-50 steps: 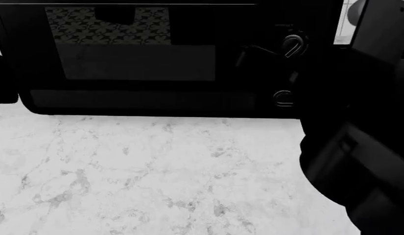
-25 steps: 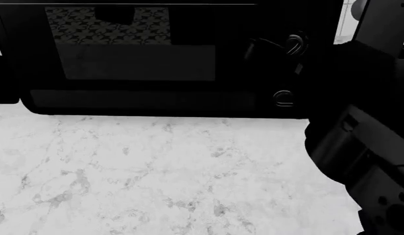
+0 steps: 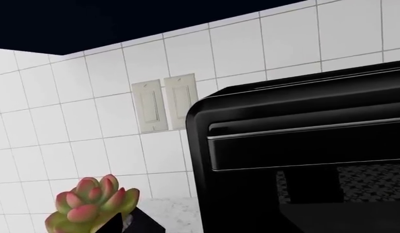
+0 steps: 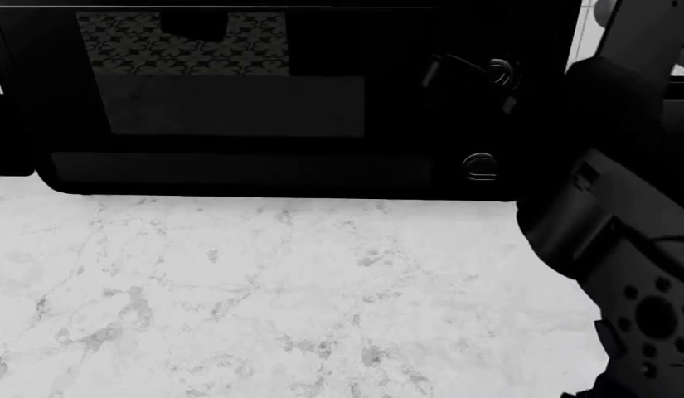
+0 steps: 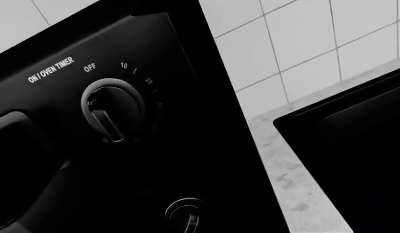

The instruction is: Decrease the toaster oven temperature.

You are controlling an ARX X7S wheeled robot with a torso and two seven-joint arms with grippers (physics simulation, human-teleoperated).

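The toaster oven [image 4: 242, 99] is a wide black box with a dark glass door, filling the top of the head view. Its right panel has an upper silver-rimmed knob [image 4: 500, 73] and a lower one [image 4: 479, 166]. My right gripper [image 4: 469, 79] is at the upper knob, dark against the dark panel, so its jaws cannot be made out. The right wrist view shows the panel [image 5: 154, 160] close up, with a knob [image 5: 112, 109] labelled ON / OVEN TIMER and another knob [image 5: 184, 214]. The left wrist view shows the oven's top left corner [image 3: 303, 145]. My left gripper just shows at the bottom edge of that view.
A white marble counter [image 4: 264, 298] lies in front of the oven. My right arm [image 4: 618, 232] fills the right side. A black sink basin [image 5: 355, 150] is set in the counter beside the oven. A succulent in a black pot [image 3: 93, 206] and wall switches [image 3: 164, 103] are at the oven's left.
My right arm has swung forward and up, and its wrist now shows at the lower right. The gripper has risen to the upper knob and covers more of it.
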